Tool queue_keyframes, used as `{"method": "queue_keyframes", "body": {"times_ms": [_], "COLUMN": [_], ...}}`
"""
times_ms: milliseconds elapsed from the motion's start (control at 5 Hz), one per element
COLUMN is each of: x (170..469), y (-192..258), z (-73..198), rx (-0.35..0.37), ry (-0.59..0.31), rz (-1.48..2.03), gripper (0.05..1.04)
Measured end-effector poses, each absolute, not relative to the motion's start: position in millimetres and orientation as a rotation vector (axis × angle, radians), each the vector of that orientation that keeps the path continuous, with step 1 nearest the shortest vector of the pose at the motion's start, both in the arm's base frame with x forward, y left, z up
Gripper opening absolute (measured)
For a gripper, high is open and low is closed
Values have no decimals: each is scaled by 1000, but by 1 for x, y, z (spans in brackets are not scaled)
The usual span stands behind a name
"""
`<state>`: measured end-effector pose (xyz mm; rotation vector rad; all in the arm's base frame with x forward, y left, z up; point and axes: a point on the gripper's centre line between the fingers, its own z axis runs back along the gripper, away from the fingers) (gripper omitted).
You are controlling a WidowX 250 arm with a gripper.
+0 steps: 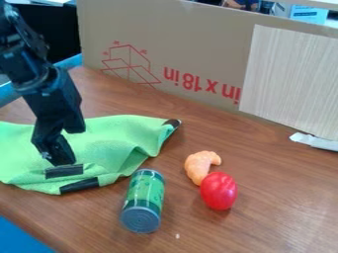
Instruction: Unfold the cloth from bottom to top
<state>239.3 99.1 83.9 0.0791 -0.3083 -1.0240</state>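
Jaws of the gripper (63, 158) low over the near part of the green cloth (99, 143), by a black patch (64, 171); apart. Cloth rumpled, left side of desk (264, 212). Green can (144, 200) lying near its edge; orange curved piece (198, 167) and red rounded piece (218, 190) right of can.

i count one cloth (105, 143) with three black patches (78, 186), one can (144, 197), one orange toy (198, 167), one red toy (218, 191), one cardboard sheet (198, 39), one pale panel (290, 79), one white strip (316, 142), one table (277, 212) and my one tool (62, 155).
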Motion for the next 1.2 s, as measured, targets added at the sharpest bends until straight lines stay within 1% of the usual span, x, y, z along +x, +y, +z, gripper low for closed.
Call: {"method": "queue_keyframes", "body": {"times_ms": [400,600,1000,1200], "x": [242,240,235,235], "y": [103,105,104,104], "z": [67,58,50,42], "rx": [115,122,131,129], "ry": [-260,-242,-232,-205], "rz": [-1012,-1012,-1028,-1027], "gripper": [1000,1000,1000,999]}}
